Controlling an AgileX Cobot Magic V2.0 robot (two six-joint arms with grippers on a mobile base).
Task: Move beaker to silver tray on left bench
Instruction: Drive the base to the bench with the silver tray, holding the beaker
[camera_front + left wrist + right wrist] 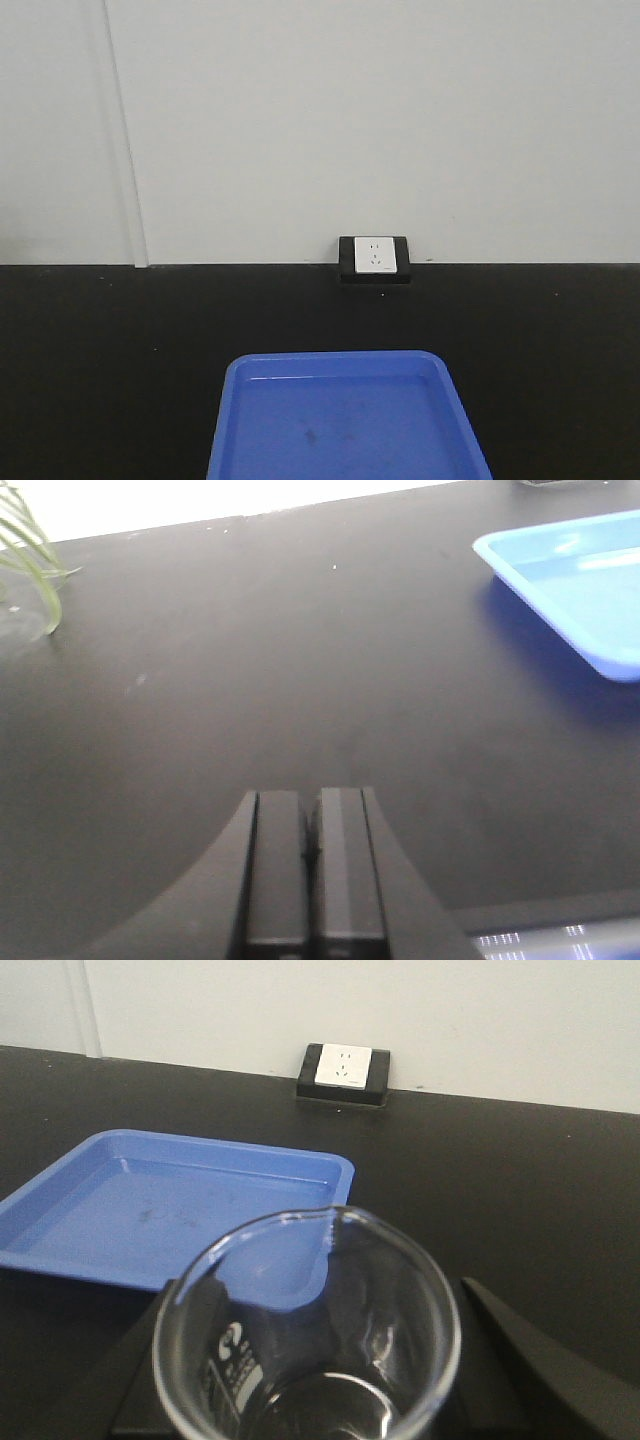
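The right gripper [312, 1385] clasps the beaker [305, 1290], a finger against each side of the glass, above the black bench [520, 1190] and just in front of a blue tray [120, 1210]. The left gripper [310, 860] is closed on nothing, low over the bench beside the tray

I see the black bench [100, 350] running flat back to the wall [350, 120]. On it lies the blue tray [150, 1210], ahead and left of my right pincer [320, 1360], ahead and right of my left pincer [310, 810]. A socket box [342, 1072] sits far beyond the right pincer.
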